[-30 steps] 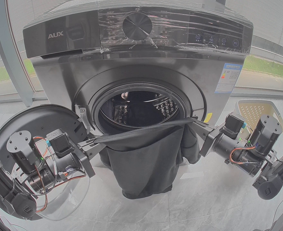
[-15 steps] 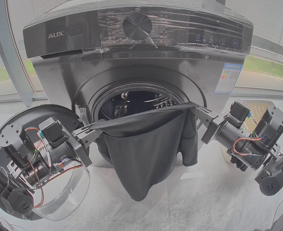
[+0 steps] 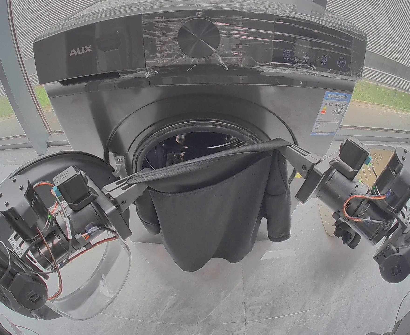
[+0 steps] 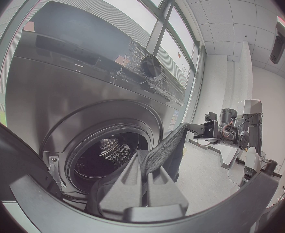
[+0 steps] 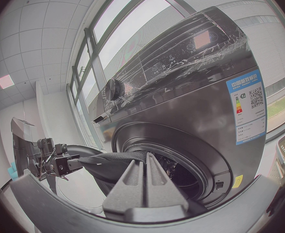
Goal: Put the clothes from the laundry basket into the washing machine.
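A dark grey garment (image 3: 219,210) hangs stretched between my two grippers in front of the washing machine (image 3: 200,89). Its waistband runs taut across the open drum mouth (image 3: 195,147), higher on the right. My left gripper (image 3: 131,182) is shut on the band's left end (image 4: 155,152). My right gripper (image 3: 286,149) is shut on the band's right end (image 5: 116,157). The cloth's lower edge hangs free above the floor. Part of the laundry basket (image 3: 377,161) shows behind my right arm.
The round machine door (image 3: 56,173) stands swung open at the left, behind my left arm. Grey tiled floor (image 3: 205,298) lies in front of the machine. Windows stand behind the machine on both sides.
Both grippers have risen with the garment, the right one more. The waistband now crosses the drum mouth instead of its lower rim, and the hem has lifted a little higher.
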`<state>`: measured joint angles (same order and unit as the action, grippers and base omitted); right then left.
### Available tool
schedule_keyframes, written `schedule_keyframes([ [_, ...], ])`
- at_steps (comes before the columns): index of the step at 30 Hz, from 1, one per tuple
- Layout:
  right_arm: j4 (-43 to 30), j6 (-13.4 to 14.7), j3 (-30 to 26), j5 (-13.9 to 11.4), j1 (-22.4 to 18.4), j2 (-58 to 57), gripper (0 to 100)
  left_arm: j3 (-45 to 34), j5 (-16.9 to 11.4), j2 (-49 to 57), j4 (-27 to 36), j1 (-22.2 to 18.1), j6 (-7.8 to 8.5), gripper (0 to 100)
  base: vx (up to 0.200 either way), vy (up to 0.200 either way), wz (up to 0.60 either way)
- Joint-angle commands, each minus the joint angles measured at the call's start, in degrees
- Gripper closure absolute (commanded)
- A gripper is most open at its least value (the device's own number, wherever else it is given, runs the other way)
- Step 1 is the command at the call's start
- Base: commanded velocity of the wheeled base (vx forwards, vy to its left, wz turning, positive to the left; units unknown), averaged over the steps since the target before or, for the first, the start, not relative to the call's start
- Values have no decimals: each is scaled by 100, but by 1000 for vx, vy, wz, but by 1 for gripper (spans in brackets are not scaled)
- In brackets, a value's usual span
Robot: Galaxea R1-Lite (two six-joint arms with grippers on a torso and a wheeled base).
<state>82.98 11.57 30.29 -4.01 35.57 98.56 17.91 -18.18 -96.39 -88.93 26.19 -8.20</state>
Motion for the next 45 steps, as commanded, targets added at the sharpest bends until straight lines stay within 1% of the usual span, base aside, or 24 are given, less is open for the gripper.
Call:
schedule_keyframes([
  [1,-1,3,-6,-3,20,5,100,-42,-2,-20,-1,1,-6,100,0,0,0],
  [9,25,3,-15,6,117,40,100,-77,7,-64,7,-8,12,100,0,0,0],
  [10,25,3,-15,6,117,40,100,-77,16,-73,7,-8,12,0,0,0,0],
  [16,69,3,-24,6,117,128,100,-191,7,-152,7,-8,29,0,0,0,0],
  [22,78,12,-59,6,187,269,100,-367,-11,-284,7,1,144,0,0,0,0],
  [25,87,12,-59,6,196,348,100,-490,-46,-275,7,18,161,0,0,0,0],
  [26,87,12,-59,6,196,418,100,-543,-46,-284,7,18,179,0,0,0,0],
  [30,131,12,-15,14,266,629,100,-762,-72,-372,16,36,372,0,0,0,0],
  [31,131,12,-15,14,266,629,100,-762,-72,-372,16,36,372,0,0,0,0],
  [32,201,3,47,120,319,752,100,-850,-46,-574,7,53,548,0,0,0,0],
  [34,315,12,249,313,319,972,100,-859,60,-917,-1,71,706,0,0,0,0],
  [35,385,12,337,410,310,1095,100,-850,183,-1066,-1,80,759,0,0,0,0],
  [37,412,12,381,471,266,1201,100,-877,394,-1128,-1,97,776,0,0,0,0],
  [43,333,3,495,524,117,1280,100,-1017,499,-1075,16,194,776,0,0,0,0],
  [45,254,3,618,630,108,1288,100,-973,605,-1189,25,168,776,0,0,0,0],
])
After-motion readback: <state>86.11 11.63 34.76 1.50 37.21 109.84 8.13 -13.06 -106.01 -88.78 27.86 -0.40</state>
